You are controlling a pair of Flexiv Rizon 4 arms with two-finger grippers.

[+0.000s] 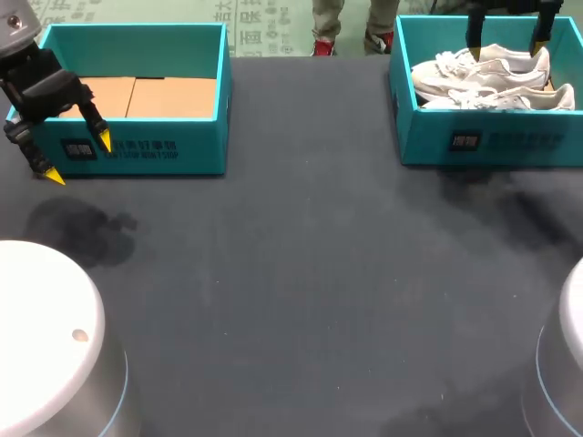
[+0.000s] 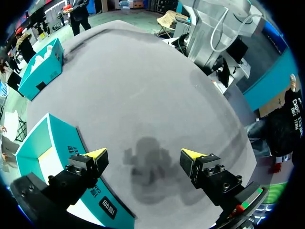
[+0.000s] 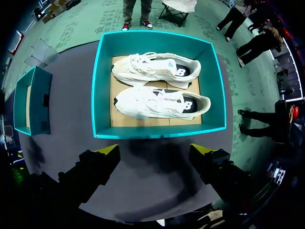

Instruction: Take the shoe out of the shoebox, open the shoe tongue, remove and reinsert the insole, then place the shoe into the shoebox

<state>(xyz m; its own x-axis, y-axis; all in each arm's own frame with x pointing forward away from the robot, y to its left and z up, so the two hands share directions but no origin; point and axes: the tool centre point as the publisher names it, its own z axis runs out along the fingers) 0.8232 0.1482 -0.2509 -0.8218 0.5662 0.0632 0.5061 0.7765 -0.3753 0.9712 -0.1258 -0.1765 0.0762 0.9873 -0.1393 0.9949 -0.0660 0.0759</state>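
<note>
Two white shoes (image 1: 483,77) lie side by side in the teal shoebox (image 1: 492,141) at the table's far right. In the right wrist view both shoes (image 3: 159,102) lie on the cardboard floor of this box (image 3: 159,133), toes toward the other box. My right gripper (image 1: 506,47) hangs open above them, fingers apart with nothing between them; its yellow tips (image 3: 155,150) stand over the table just in front of the box's near wall. My left gripper (image 1: 79,157) is open in front of the other box, above bare table (image 2: 145,155).
A second teal box (image 1: 132,137) at the far left holds only a cardboard floor; it shows beside my left gripper's finger (image 2: 52,162) and off to the side in the right wrist view (image 3: 31,100). The dark table (image 1: 301,273) stretches between both boxes.
</note>
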